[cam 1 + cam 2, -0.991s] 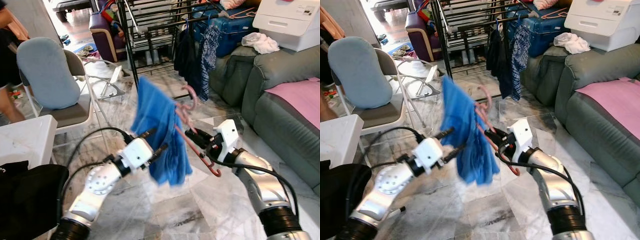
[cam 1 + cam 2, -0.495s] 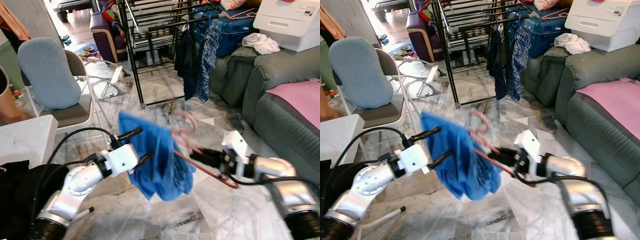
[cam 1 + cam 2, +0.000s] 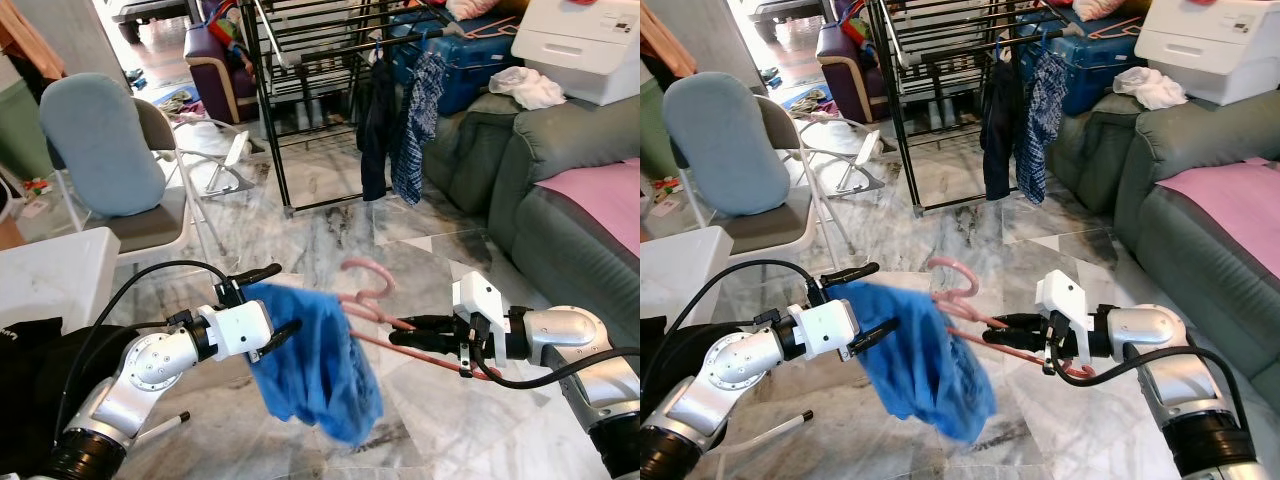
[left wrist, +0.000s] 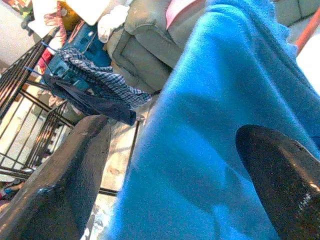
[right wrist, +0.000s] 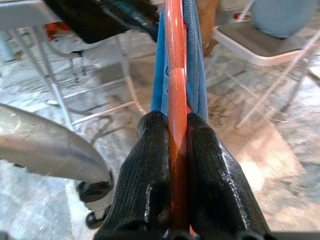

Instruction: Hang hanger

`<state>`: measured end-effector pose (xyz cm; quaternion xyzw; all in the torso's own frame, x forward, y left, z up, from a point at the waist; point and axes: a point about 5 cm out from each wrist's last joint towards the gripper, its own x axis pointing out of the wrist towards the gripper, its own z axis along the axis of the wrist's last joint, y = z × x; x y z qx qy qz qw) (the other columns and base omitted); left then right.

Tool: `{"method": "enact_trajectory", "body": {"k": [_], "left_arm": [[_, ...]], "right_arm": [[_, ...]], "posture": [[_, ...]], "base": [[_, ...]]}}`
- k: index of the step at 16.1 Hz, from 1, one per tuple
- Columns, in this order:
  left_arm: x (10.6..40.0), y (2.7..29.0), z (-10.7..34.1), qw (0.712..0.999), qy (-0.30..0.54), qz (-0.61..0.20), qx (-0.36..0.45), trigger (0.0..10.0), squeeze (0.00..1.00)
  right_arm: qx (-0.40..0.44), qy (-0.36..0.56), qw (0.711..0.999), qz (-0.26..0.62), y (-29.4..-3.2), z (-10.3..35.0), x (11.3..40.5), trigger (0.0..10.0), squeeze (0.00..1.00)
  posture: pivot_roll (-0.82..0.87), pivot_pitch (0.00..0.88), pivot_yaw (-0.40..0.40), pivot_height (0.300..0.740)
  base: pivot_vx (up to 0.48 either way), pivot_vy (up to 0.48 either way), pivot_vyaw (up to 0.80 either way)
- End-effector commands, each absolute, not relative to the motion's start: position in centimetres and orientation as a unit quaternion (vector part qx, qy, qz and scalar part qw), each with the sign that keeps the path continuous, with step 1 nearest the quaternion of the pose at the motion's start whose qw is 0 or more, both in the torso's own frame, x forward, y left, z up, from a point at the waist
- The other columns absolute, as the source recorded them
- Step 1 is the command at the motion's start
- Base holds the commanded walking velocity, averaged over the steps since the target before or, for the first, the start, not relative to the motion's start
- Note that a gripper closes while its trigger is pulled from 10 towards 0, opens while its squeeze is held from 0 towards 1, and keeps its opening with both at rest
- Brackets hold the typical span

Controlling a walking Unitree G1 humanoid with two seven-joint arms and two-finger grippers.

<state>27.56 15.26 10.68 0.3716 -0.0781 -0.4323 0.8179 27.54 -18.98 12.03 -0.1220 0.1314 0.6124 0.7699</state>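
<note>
While the hanger is unhung, note:
Progress: pink hanger [image 3: 400, 325] carries the blue cloth [image 3: 315, 360] but sits low over the marble floor [image 3: 330, 215], well short of the black drying rack [image 3: 300, 60]. Carry, lift and hooking remain, by my reading.
Right claw [image 5: 169, 150]: clenched on the hanger's bar; you see both fingers pressed against it in the right wrist view.
Left claw [image 3: 268, 305]: fingers spread, released, around the cloth's upper edge.
Hook: points up, free of anything.
Rack: dark garment [image 3: 377, 125] and checked garment [image 3: 418, 110] occupy the rail; aim beside them.
Obstacles: folding chair [image 3: 110, 165] to your left, green sofa [image 3: 540, 190] to your right, white bench [image 3: 50, 285] near the left arm.
</note>
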Motion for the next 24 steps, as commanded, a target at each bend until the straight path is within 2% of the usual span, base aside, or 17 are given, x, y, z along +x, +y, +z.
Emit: {"method": "enact_trajectory", "body": {"k": [1, 4, 5, 6, 7, 8, 9, 13, 19, 24], "left_arm": [[27.7, 15.7, 10.8, 0.805, -0.074, -0.44, 0.391, 10.0, 1.0], [27.7, 16.3, 10.7, 0.784, -0.049, -0.476, 0.396, 10.0, 1.0], [27.5, 16.6, 10.5, 0.772, -0.026, -0.5, 0.392, 10.0, 0.7], [27.3, 16.8, 10.4, 0.765, -0.01, -0.517, 0.385, 10.0, 0.0], [27.3, 17.0, 10.4, 0.758, 0.004, -0.529, 0.381, 8.5, 0.0], [27.4, 17.1, 10.5, 0.757, 0.004, -0.53, 0.382, 8.5, 0.0], [27.6, 17.4, 10.6, 0.754, 0.008, -0.534, 0.383, 0.0, 0.0], [28.8, 17.8, 11.2, 0.751, 0.025, -0.534, 0.387, 0.0, 0.0], [28.8, 17.1, 10.5, 0.718, 0.062, -0.583, 0.376, 0.0, 0.0], [29.1, 16.9, 10.6, 0.718, 0.059, -0.583, 0.374, 0.0, 0.0]], "right_arm": [[-0.143, 0.113, 0.744, 0.643, -18.3, 13.1, 27.6, 10.0, 0.0], [-0.158, 0.118, 0.726, 0.659, -18.6, 13.3, 27.4, 10.0, 0.0], [-0.16, 0.118, 0.724, 0.66, -18.6, 13.3, 27.4, 10.0, 0.0], [-0.163, 0.117, 0.723, 0.661, -18.6, 13.3, 27.4, 10.0, 0.0], [-0.174, 0.117, 0.72, 0.662, -18.6, 13.2, 27.6, 10.0, 0.0], [-0.175, 0.116, 0.719, 0.662, -18.6, 13.2, 27.6, 10.0, 0.0], [-0.179, 0.117, 0.717, 0.663, -18.6, 13.2, 27.6, 10.0, 0.0], [-0.192, 0.118, 0.711, 0.666, -18.5, 12.9, 27.5, 10.0, 0.0], [-0.209, 0.112, 0.711, 0.662, -18.5, 12.8, 27.6, 10.0, 0.0], [-0.21, 0.11, 0.708, 0.665, -18.1, 12.5, 27.7, 10.0, 0.0]], "posture": [[-0.1, 0.0, 0.101, 0.74], [-0.1, 0.0, 0.106, 0.74], [-0.1, 0.0, 0.108, 0.74], [-0.1, 0.0, 0.108, 0.74], [-0.1, 0.0, 0.11, 0.74], [-0.1, 0.0, 0.11, 0.74], [-0.1, 0.0, 0.11, 0.74], [-0.1, 0.0, 0.115, 0.74], [-0.11, 0.0, 0.133, 0.74], [-0.11, 0.0, 0.131, 0.74]], "base": [[0.0, 0.0, 0.0], [0.0, 0.0, 0.0], [0.0, 0.0, 0.0], [0.0, 0.0, 0.0], [0.0, 0.0, 0.0], [0.0, 0.0, 0.0], [0.0, 0.0, 0.0], [0.0, 0.0, 0.0], [0.0, 0.0, 0.0], [0.0, 0.0, 0.0]]}}
